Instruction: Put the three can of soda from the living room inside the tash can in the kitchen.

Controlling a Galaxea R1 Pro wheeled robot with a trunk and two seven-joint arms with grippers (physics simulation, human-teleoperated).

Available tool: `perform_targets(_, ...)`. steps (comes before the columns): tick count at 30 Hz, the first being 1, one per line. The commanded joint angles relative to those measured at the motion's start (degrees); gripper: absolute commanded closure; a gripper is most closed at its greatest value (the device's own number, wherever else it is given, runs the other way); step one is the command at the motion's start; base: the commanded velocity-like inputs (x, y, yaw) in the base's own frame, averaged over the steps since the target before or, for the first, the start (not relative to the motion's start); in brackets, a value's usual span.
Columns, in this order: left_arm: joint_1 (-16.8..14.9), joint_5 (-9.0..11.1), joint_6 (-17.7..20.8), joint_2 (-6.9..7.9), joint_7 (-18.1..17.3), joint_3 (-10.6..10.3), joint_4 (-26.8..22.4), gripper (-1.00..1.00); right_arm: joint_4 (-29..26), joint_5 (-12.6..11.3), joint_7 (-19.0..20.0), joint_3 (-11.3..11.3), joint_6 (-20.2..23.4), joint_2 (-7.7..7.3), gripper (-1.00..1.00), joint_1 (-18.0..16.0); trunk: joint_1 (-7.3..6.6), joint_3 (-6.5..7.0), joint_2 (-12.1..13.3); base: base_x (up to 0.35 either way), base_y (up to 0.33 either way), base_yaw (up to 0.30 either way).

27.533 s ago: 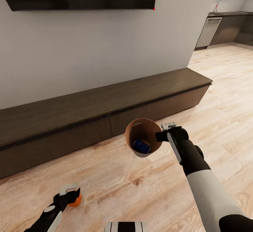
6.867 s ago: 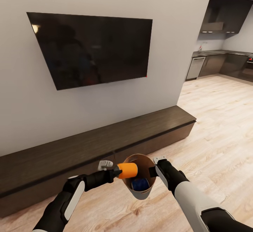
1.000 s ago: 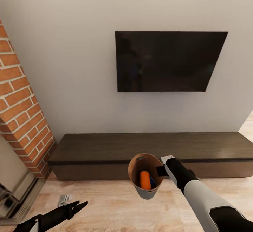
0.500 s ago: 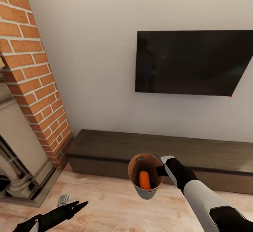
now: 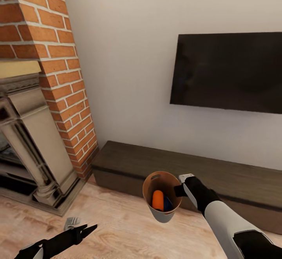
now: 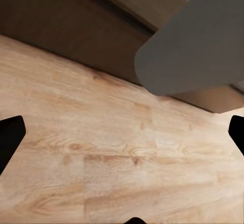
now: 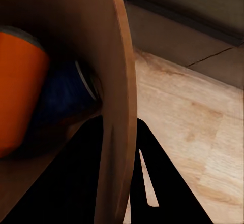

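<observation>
We hold the tash can off the floor with our right gripper, whose fingers are clamped across the bucket's rim. In the right wrist view the wall of the tash can runs straight down between the two dark fingers, one inside the bucket and one outside. Inside it, an orange can of soda stands next to the dark blue can of soda, both resting against the orange-brown inner wall. The same pair shows close up at the right wrist: the orange can and the blue one lie touching, just beyond the inner finger.

Our left gripper hangs low over the plank floor, its fingers spread wide with nothing between them; in the left wrist view the fingertips sit at the far edges with bare floor between.

Ahead stand the long dark cabinet, the television on the wall, and the brick fireplace to our left.
</observation>
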Motion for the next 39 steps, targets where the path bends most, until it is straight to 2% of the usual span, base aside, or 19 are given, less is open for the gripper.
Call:
perform_targets(1,0.0,0.0,0.0,0.0,0.0,0.0,0.0,-1.0,-0.1,-0.6,0.2,-0.1,0.0,0.01,1.0,0.0,0.0,0.01,0.0,0.0,0.0,0.291)
perform_targets(39,0.0,0.0,0.0,-0.08,0.0,0.0,0.0,-1.0,-0.1,-0.6,0.2,-0.1,0.0,0.19,1.0,0.0,0.0,0.01,0.0,0.0,0.0,0.291)
